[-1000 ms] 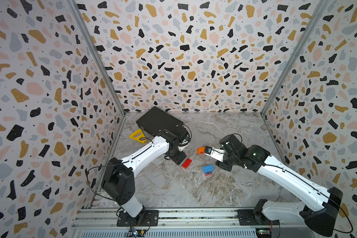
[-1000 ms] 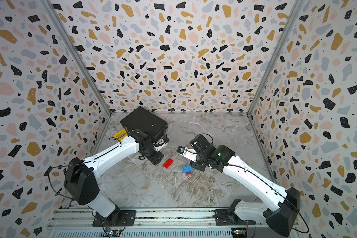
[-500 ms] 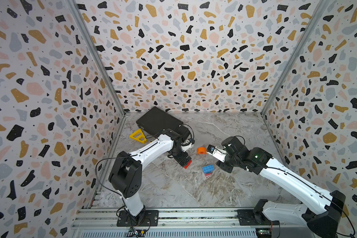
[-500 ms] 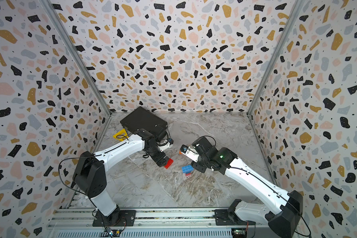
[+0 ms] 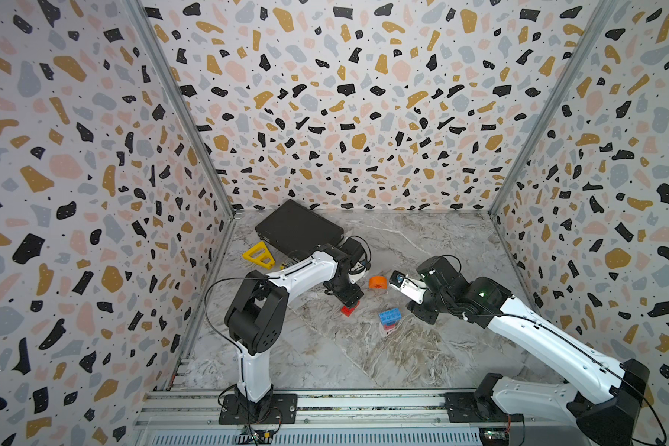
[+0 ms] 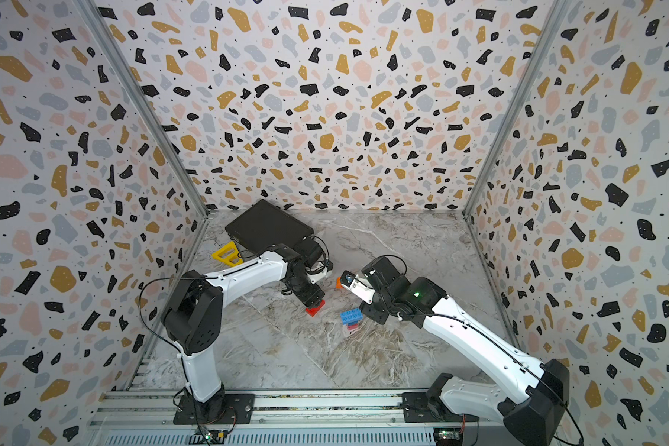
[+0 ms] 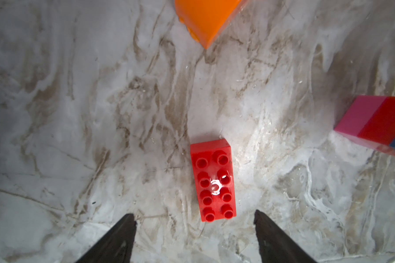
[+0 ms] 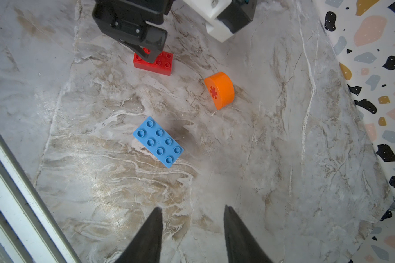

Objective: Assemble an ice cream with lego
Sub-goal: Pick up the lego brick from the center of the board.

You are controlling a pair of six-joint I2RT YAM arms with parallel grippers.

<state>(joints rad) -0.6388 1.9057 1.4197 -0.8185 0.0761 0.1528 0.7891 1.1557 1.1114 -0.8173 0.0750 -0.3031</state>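
A long red brick (image 7: 212,180) lies studs up on the marble floor; it also shows in both top views (image 5: 350,309) (image 6: 314,307). My left gripper (image 7: 194,216) hangs open just over its near end, the brick lying just ahead of the fingertips (image 8: 149,53). An orange dome (image 5: 378,282) with a red asterisk lies apart (image 8: 219,90). A light-blue brick (image 8: 157,142) tops a narrow red-and-pink stem (image 7: 374,123), standing in front of the dome (image 5: 390,316). My right gripper (image 8: 193,208) is open and empty, to the right of that stack.
A flat black case (image 5: 298,228) lies at the back left with a yellow triangular frame (image 5: 259,255) beside it. Patterned walls close three sides. A metal rail (image 5: 325,401) runs along the front edge.
My left arm has swung right and lowered its gripper over the red brick. The right arm has drawn back slightly. The bricks have not moved.
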